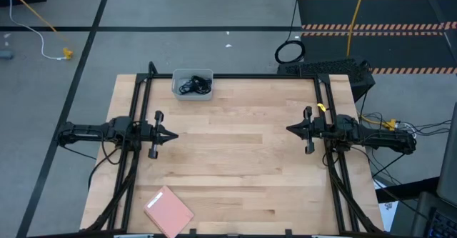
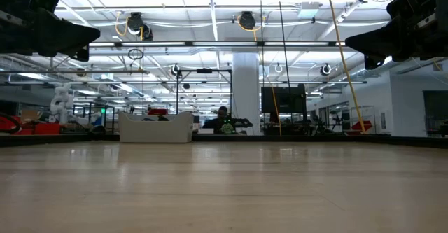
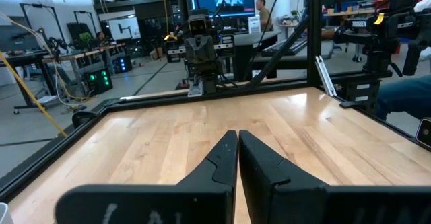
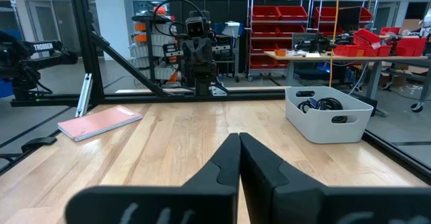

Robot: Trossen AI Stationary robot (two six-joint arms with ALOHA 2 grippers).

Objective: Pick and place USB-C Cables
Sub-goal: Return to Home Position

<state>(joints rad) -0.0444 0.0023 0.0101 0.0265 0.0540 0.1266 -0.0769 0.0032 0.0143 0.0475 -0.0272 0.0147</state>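
Tabletop (image 2: pixel 224 191), bin (image 2: pixel 155 128), cables (image 1: pixel 194 86) visible overhead

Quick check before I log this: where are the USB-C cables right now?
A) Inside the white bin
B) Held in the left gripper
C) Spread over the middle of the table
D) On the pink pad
A: the USB-C cables lie bundled inside the white bin, while the pink pad carries nothing and the left gripper and right gripper are shut on nothing.
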